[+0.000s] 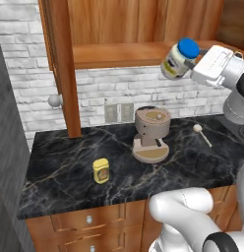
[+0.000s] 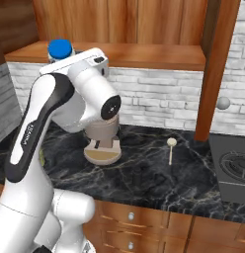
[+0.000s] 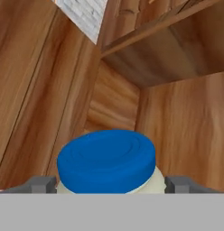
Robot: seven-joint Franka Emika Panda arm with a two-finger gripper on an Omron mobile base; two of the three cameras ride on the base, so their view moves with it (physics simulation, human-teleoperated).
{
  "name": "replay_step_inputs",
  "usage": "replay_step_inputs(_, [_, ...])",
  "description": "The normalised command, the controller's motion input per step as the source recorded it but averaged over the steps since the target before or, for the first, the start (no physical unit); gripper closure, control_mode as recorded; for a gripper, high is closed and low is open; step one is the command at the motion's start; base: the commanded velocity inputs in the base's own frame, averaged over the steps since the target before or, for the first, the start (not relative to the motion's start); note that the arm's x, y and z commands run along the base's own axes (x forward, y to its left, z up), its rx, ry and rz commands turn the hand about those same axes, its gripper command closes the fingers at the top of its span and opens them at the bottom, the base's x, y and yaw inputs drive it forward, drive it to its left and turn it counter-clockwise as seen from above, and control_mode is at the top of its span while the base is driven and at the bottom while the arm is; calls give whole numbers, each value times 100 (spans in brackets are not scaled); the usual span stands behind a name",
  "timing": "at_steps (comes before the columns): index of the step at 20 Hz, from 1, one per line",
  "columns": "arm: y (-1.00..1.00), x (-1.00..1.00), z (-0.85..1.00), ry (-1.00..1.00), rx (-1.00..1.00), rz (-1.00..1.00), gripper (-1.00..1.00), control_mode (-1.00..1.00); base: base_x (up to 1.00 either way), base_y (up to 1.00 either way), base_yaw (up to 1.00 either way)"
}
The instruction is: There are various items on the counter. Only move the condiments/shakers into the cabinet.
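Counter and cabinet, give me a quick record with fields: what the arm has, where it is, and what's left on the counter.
end effector: closed around the jar, one finger on each side
jar: white, blue lid, yellow label, tilted, raised at the cabinet shelf edge
squeeze bottle: yellow, upright on the counter, front left
coffee machine: mid counter
spoon: lying right of the machine

White jar (image 3: 107, 180) with blue lid (image 3: 107, 160) sits between the two dark fingertips (image 3: 41, 184), one at each side. Behind it: brown wooden cabinet (image 3: 177, 122) interior, plank shelf (image 3: 159, 27) edge above, white brick (image 3: 84, 16) at top.
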Motion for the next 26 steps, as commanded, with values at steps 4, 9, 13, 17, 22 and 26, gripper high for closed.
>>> replay_step_inputs(4, [0,0,43,-11,0,-2,100,-100,0,0,0])
replay_step_inputs(9, [0,32,81,-1,0,-7,100,-100,0,0,0])
replay_step_inputs(13, [0,56,-4,15,-1,-1,100,-100,0,0,0])
replay_step_inputs(17, [-7,36,-25,15,-2,0,100,-100,0,0,0])
replay_step_inputs(22, [-3,46,-13,3,0,-2,100,-100,0,0,0])
replay_step_inputs(26, [0,63,-9,3,-1,-8,100,-100,0,0,0])
